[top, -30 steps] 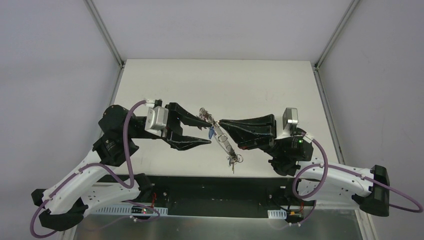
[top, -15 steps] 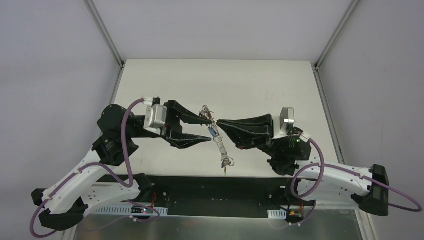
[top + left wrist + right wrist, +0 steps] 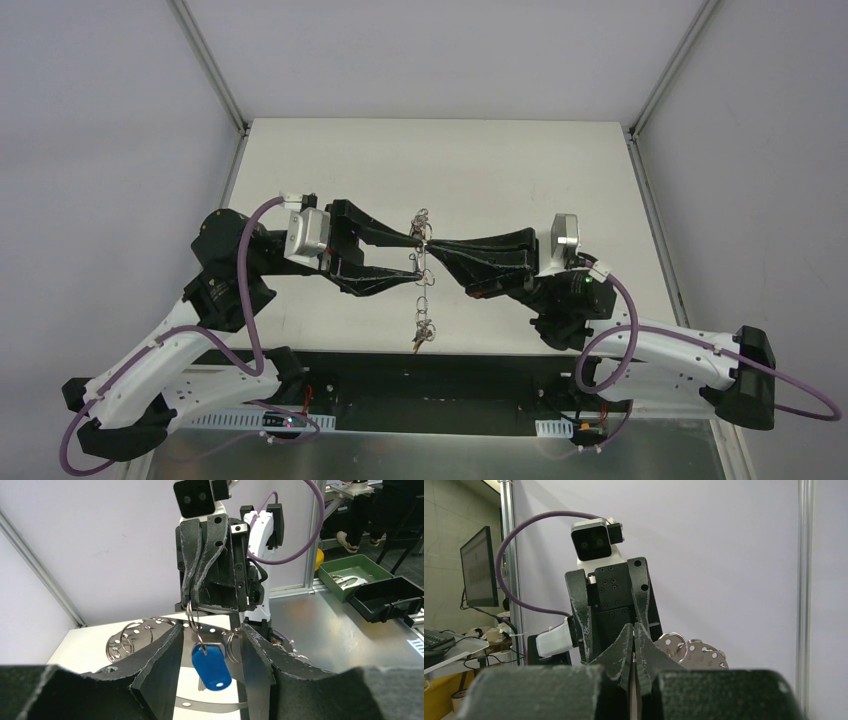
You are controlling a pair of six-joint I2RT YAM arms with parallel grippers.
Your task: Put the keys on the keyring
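Note:
The keyring [image 3: 421, 300] is a thin silvery perforated strip strung with small rings. It hangs in the air between both arms, from my right gripper [image 3: 430, 244]. That gripper is shut and pinches one of its small rings [image 3: 191, 614]. A blue-headed key [image 3: 211, 668] dangles from that ring, between the fingers of my open left gripper [image 3: 210, 630]. In the top view the left gripper [image 3: 414, 260] straddles the hanging strip and its upper fingertip lies close to the right gripper's tip. The right wrist view shows the right gripper [image 3: 634, 639] closed, with the strip [image 3: 696, 654] behind it. No red key shows.
The white table [image 3: 500, 170] lies under both arms, with grey walls around it. The keyring's lower end [image 3: 418, 342] hangs near the table's front edge, by the black base rail [image 3: 430, 375]. Beyond the table, green and black bins [image 3: 385, 587] stand on a metal surface.
The keyring has swung from a slant towards the lower right to hanging straight down. My right gripper has moved left with it, towards the left gripper. The left gripper stays open around it.

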